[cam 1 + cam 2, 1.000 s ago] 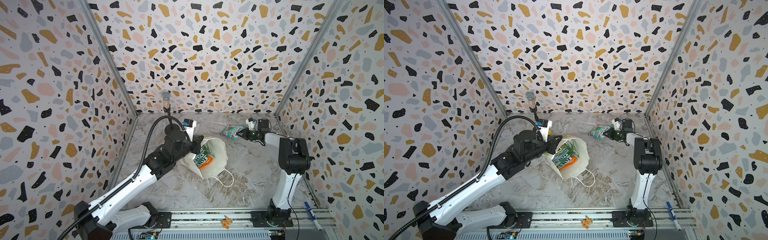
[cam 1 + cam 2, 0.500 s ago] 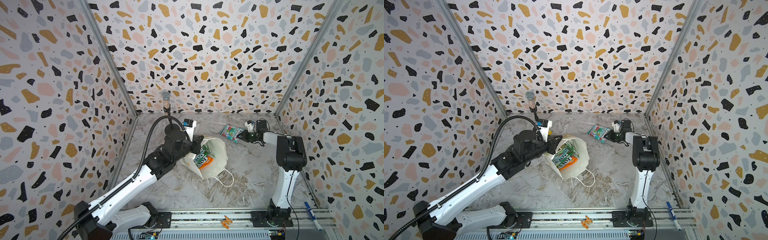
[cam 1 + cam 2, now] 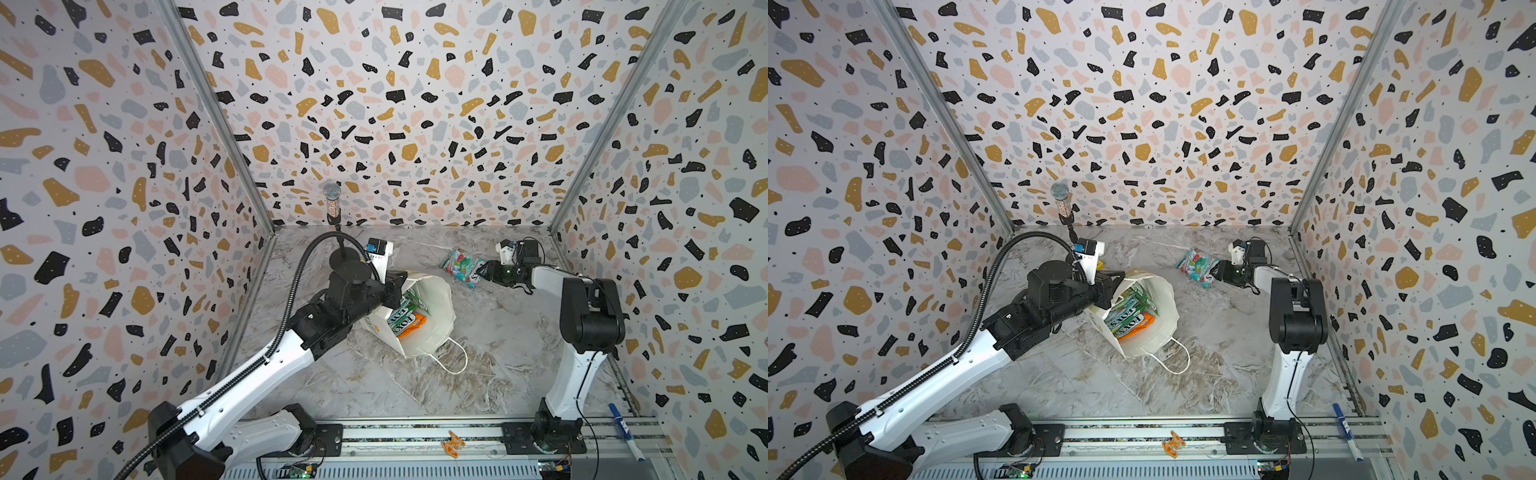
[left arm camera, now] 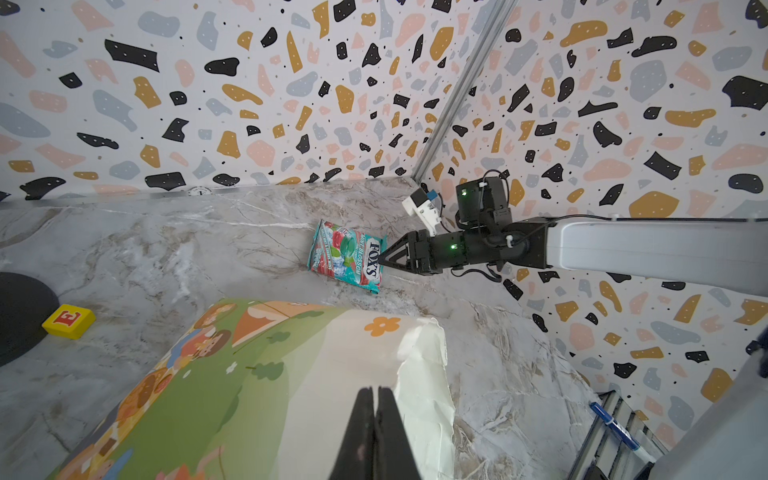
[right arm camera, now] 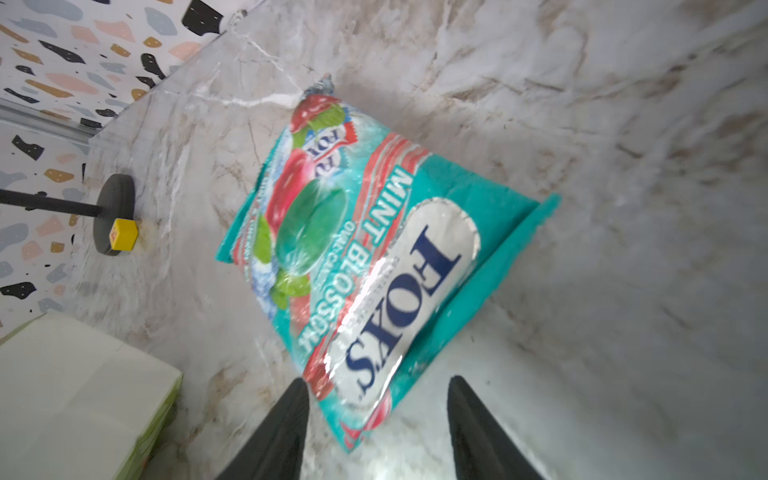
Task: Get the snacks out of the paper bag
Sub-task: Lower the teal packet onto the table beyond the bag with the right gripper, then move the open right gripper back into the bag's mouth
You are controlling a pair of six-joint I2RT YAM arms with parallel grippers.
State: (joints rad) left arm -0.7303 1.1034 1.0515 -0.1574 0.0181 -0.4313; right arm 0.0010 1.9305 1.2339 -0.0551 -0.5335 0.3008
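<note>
Partly hidden: snacks in paper bag; left gripper pinching rim

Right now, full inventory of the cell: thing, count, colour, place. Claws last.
paper bag: one, white with a green printed side, mid-table, leaning, mouth open.
packets in bag: several, green and orange, inside the mouth; exact count hidden.
teal packet: one seen, teal and red, flat on the table, far right.
yellow cube: one, beside the microphone stand's base.
microphone: one, silver head, black stand, by the back wall.
blue pen: one, front rail, right end.
orange part: one, front rail, middle.
table: grey marble.
left claw: shut on the paper bag's rim.
right claw: open, straddling the teal packet's end.
</note>
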